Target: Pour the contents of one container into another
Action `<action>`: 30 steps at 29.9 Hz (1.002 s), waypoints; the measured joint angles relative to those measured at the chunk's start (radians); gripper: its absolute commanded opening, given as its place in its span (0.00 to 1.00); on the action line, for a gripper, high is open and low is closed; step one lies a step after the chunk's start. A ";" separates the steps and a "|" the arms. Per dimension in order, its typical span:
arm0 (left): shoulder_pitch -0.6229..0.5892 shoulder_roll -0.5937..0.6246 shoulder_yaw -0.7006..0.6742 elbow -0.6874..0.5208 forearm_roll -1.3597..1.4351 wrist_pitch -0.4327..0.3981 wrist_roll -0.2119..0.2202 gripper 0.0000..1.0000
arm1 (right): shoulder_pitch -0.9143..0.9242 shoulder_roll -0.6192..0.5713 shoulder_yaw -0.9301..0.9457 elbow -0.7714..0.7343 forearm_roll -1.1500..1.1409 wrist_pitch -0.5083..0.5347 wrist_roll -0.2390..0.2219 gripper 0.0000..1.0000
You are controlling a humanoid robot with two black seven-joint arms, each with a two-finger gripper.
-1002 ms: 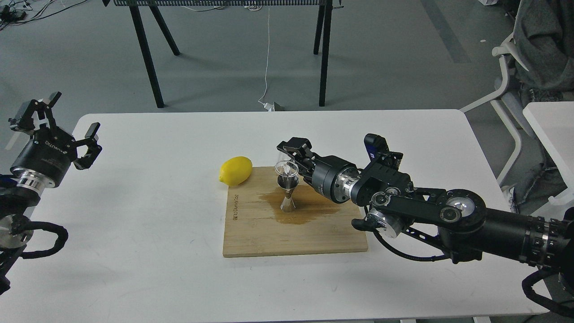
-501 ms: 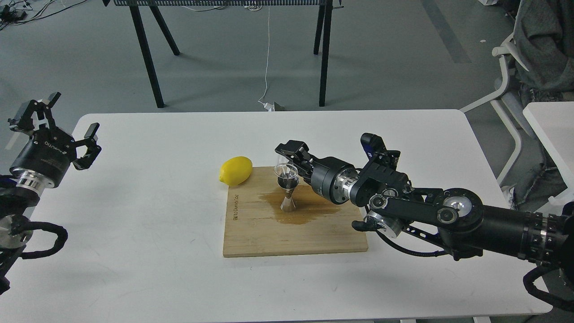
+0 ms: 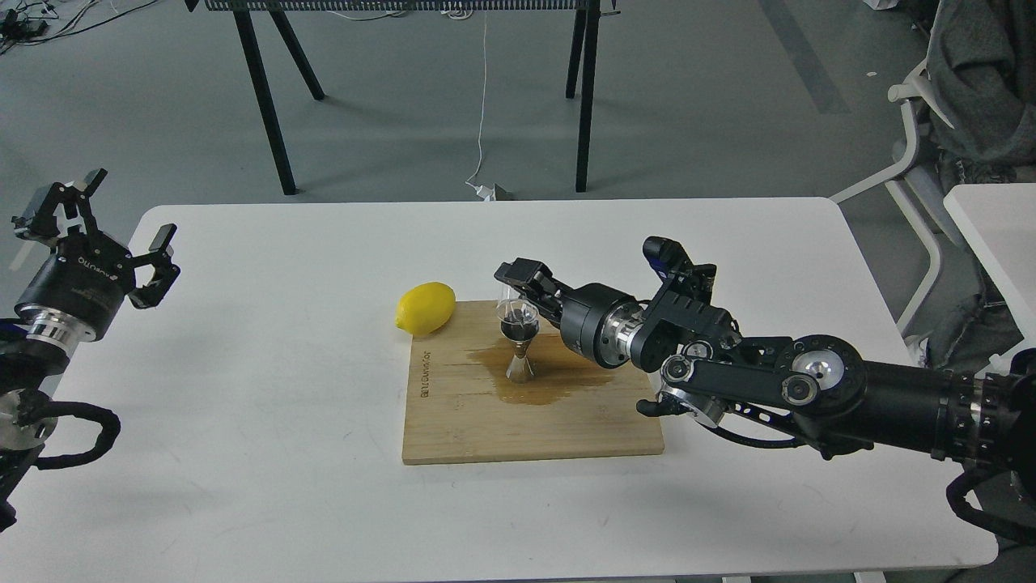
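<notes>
A steel hourglass jigger [image 3: 519, 348] stands upright on a bamboo board [image 3: 530, 421], in a brown puddle [image 3: 550, 380]. Dark liquid fills its upper cone. Just above its rim hangs the small clear cup [image 3: 512, 301], tipped over on its side with its mouth toward me. My right gripper [image 3: 518, 285] is shut on the cup, reaching in from the right. My left gripper [image 3: 113, 223] hovers open off the table's far left edge, holding nothing.
A yellow lemon [image 3: 426, 308] lies on the white table [image 3: 283, 405] touching the board's back left corner. Black trestle legs [image 3: 267, 97] stand on the floor behind the table. A white chair [image 3: 914, 162] and a second table's corner [image 3: 991, 235] are at the right.
My right arm has shifted slightly left and down, bringing the tipped cup closer over the jigger. The jigger's top cone now looks darker with liquid. The left arm has barely moved.
</notes>
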 measured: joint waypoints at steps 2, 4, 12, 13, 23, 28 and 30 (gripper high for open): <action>0.000 0.000 0.000 0.005 0.000 0.000 0.000 0.98 | 0.003 0.007 -0.003 -0.003 -0.002 0.000 0.000 0.40; 0.000 0.000 -0.001 0.008 -0.001 0.000 0.000 0.98 | 0.006 0.010 -0.004 -0.004 -0.005 0.000 0.000 0.40; 0.000 0.000 -0.001 0.010 -0.001 0.000 0.000 0.98 | 0.032 0.012 -0.035 -0.006 -0.037 -0.001 0.000 0.40; 0.000 0.000 -0.001 0.010 -0.001 0.000 0.000 0.98 | 0.034 0.011 -0.036 -0.006 -0.037 -0.001 0.000 0.40; 0.000 0.000 -0.001 0.011 -0.001 0.000 0.000 0.98 | 0.041 0.002 -0.058 -0.005 -0.065 0.000 0.000 0.40; 0.000 0.000 -0.001 0.010 -0.001 0.000 0.000 0.98 | 0.043 0.001 -0.062 -0.004 -0.069 0.000 0.000 0.40; 0.000 0.000 -0.001 0.010 -0.001 0.000 0.000 0.98 | 0.043 0.001 -0.063 -0.004 -0.078 0.000 0.000 0.40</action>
